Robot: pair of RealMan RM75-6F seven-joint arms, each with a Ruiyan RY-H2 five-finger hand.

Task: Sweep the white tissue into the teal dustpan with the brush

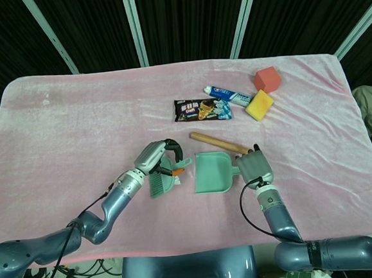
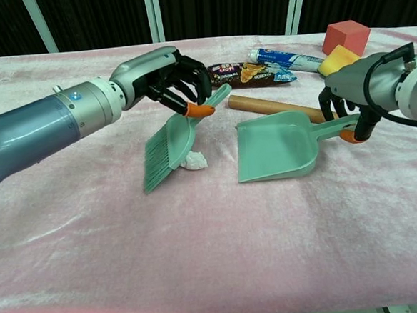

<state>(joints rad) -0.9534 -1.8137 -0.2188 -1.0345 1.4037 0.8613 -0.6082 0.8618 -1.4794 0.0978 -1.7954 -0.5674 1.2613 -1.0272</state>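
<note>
2 hands in view, both gripping tools. Left hand (image 2: 171, 77) has its fingers curled around the brush (image 2: 166, 143) handle; brush tilted, bristles down on the pink cloth (image 2: 201, 257), handle end pointing up and right. Tissue (image 2: 194, 160) lies on the cloth just behind and right of the brush head, partly hidden by it, touching or nearly touching the bristles; cannot tell which. It sits between brush and dustpan (image 2: 276, 149), clear of the pan's lip.

Right hand (image 2: 347, 89) has its fingers wrapped around the dustpan handle; pan rests flat on the cloth, mouth facing the brush.

Wooden stick (image 2: 276, 106) lies just behind the pan. Further back: snack packet (image 1: 202, 109), toothpaste tube (image 1: 229, 96), yellow sponge (image 1: 259, 104), red block (image 1: 266, 79), well apart from the work area.
</note>
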